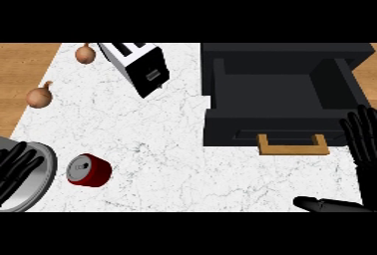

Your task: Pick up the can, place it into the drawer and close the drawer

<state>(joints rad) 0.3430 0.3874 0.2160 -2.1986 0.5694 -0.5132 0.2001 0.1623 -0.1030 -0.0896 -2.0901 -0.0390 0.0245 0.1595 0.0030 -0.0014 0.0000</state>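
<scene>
Red can (89,170) upright on marble counter (169,149), untouched, well apart from open black drawer (280,94) with wooden handle (293,144). Left hand (16,169) over grey plate (40,184) just beside can, fingers straight — holds nothing. Right hand (362,137) beside drawer front, fingers straight, resting. Step in hand: pick-up, not yet begun — next move likely calls for left hand to curl round can.

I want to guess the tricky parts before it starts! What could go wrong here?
The red can stands far left, close beside the metal plate, while the open drawer is far right, so carrying it across could be awkward. It might tip if a hand bumps it. The right hand rests beside the drawer and could knock its front.
</scene>
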